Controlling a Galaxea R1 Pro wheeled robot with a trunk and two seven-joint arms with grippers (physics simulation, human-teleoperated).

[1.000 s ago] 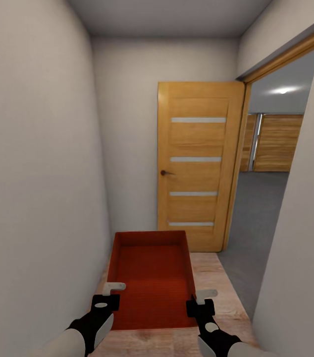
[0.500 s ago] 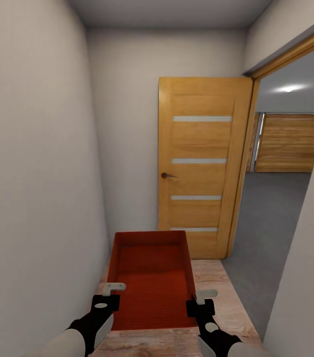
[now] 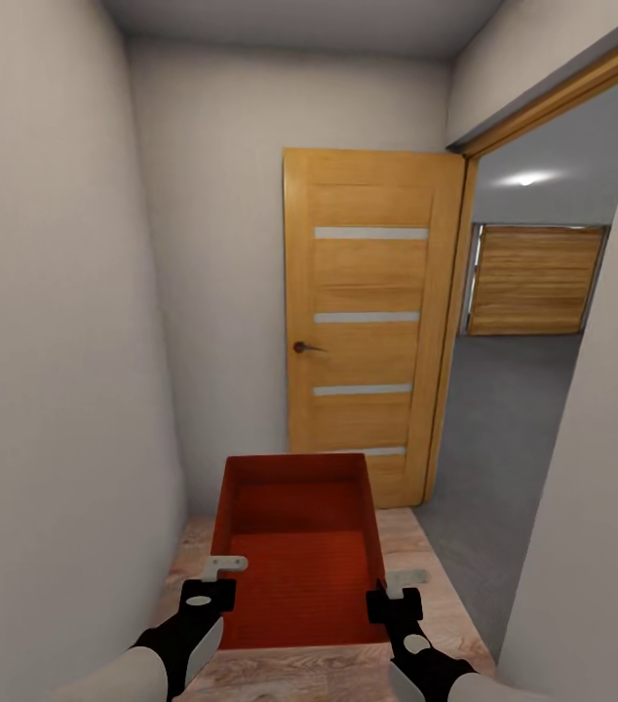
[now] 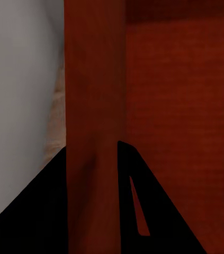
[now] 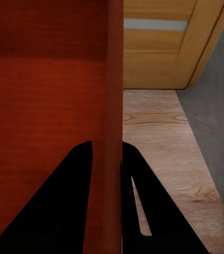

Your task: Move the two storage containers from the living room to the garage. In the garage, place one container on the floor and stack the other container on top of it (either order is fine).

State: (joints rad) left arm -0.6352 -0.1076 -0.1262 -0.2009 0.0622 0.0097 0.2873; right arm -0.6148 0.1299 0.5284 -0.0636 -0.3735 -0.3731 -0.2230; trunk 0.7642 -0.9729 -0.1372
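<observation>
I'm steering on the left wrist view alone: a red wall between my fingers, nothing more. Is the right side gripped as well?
Observer: Yes. In the right wrist view the container's other side wall sits between the right fingers, one inside and one outside.
Operator: What's ahead of me?
Observer: A wooden door stands open straight ahead. The doorway to its right opens onto a grey floor.
Operator: Anything in the container?
Observer: No, the head view shows it empty.
</observation>
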